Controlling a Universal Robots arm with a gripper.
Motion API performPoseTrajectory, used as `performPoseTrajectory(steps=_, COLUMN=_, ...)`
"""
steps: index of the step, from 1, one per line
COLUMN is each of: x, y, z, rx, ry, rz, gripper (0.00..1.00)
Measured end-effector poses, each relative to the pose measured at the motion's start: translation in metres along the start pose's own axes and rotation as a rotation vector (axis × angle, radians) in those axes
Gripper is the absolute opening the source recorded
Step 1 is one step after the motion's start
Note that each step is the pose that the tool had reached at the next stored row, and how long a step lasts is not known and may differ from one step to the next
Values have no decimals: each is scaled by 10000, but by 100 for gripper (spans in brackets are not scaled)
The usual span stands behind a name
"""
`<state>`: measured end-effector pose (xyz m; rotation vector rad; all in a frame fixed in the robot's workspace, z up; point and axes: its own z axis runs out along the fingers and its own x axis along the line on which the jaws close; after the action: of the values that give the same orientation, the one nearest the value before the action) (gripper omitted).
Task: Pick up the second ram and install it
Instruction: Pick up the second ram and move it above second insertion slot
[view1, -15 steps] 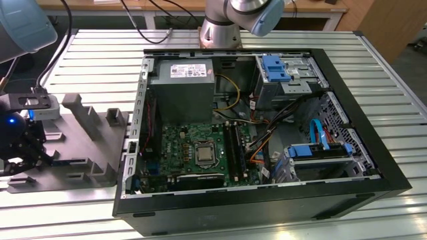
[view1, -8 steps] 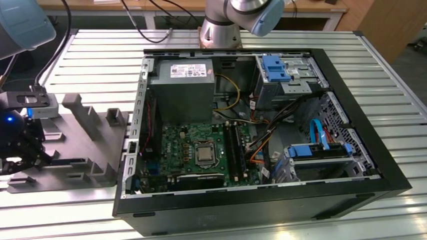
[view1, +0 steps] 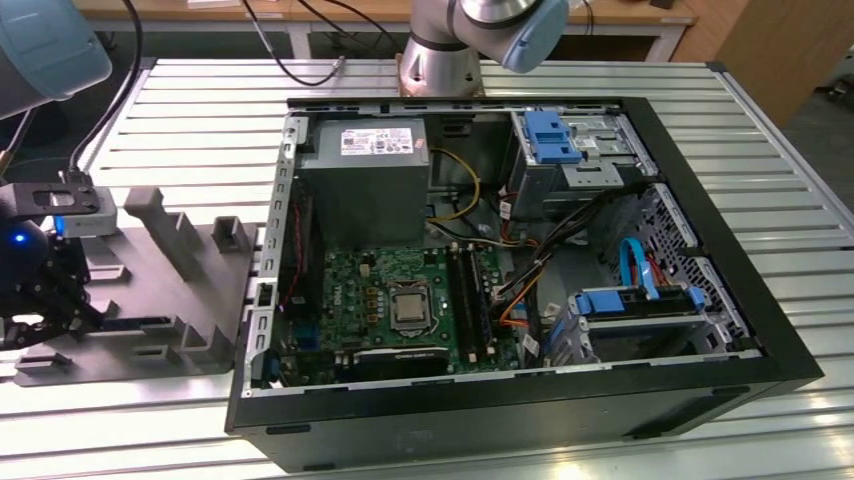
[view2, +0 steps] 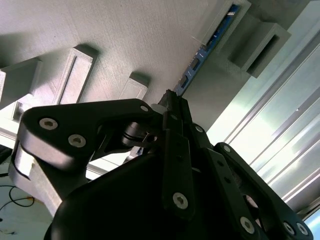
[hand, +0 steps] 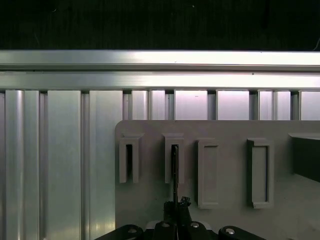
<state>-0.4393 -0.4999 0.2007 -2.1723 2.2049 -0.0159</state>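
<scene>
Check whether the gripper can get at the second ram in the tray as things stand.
Probably yes. In the second wrist view the gripper sits right at one end of the second ram, in line with it; the ram stands on edge in slots of the gray tray with nothing lying over it.

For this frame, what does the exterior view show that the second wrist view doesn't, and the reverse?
Exterior view: the open computer case with its motherboard and power supply.
Second wrist view: the second ram, a blue board standing on edge in a slot, its near end clamped by the gripper.
Both: the gripper and the gray tray it works over.
</scene>
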Motion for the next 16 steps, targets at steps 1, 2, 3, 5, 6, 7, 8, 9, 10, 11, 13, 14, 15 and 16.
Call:
performPoseTrajectory(steps=1, x=0, y=0, z=0, rx=0, ry=0, rz=0, gripper=13)
performPoseTrajectory(steps=2, x=0, y=0, z=-1, rx=0, ry=0, rz=0, gripper=13)
performPoseTrajectory(steps=3, x=0, y=0, z=-7, rx=-2, ry=1, rz=0, gripper=13)
performPoseTrajectory(steps=5, x=-1, y=-1, z=-25, rx=-2, ry=1, rz=0, gripper=13)
performPoseTrajectory(steps=6, x=-1, y=-2, z=-36, rx=0, ry=0, rz=0, gripper=13)
performPoseTrajectory(steps=7, x=-2, y=-2, z=-49, rx=-1, ry=1, rz=0, gripper=13)
performPoseTrajectory(steps=8, x=-2, y=-3, z=-60, rx=0, ry=0, rz=-1, gripper=13)
performPoseTrajectory(steps=9, x=-3, y=-3, z=-72, rx=0, ry=-1, rz=-1, gripper=13)
performPoseTrajectory(steps=10, x=-4, y=-4, z=-85, rx=0, ry=0, rz=0, gripper=13)
performPoseTrajectory(steps=11, x=-4, y=-4, z=-100, rx=0, ry=0, rz=0, gripper=13)
performPoseTrajectory(steps=13, x=-6, y=-6, z=-130, rx=-1, ry=0, rz=-1, gripper=13)
performPoseTrajectory(steps=14, x=-8, y=-6, z=-147, rx=0, ry=0, rz=0, gripper=13)
performPoseTrajectory(steps=15, x=-10, y=-7, z=-165, rx=0, ry=0, rz=0, gripper=13)
performPoseTrajectory(steps=16, x=-12, y=-7, z=-182, rx=-1, ry=1, rz=0, gripper=13)
